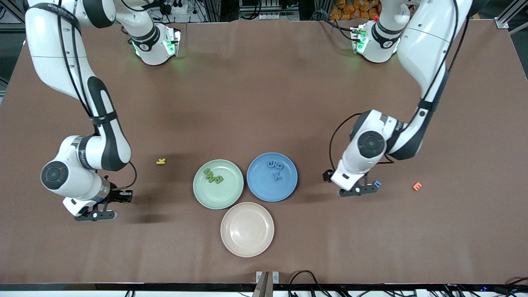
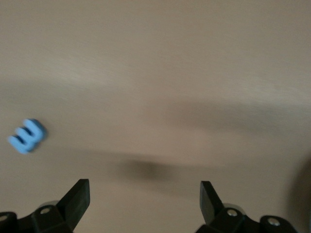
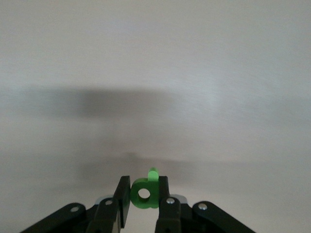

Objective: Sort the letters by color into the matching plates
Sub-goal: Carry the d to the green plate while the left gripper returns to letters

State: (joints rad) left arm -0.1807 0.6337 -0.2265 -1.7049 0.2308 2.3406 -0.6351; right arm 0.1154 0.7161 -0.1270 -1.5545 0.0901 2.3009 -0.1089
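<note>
My right gripper (image 3: 144,191) is shut on a small green letter (image 3: 146,194); in the front view this gripper (image 1: 108,215) hangs over bare table toward the right arm's end. My left gripper (image 2: 145,194) is open and holds nothing. It sits low over the table (image 1: 363,189), and a blue letter (image 2: 27,136) lies just outside its fingers (image 1: 377,184). The pale green plate (image 1: 222,198) holds green letters (image 1: 213,176). The blue plate (image 1: 264,187) holds blue letters (image 1: 275,170). The beige-pink plate (image 1: 247,229) holds nothing.
A yellow letter (image 1: 161,161) lies on the table between the right arm and the green plate. An orange letter (image 1: 417,186) lies toward the left arm's end, past the left gripper. The three plates sit close together in a cluster at the middle.
</note>
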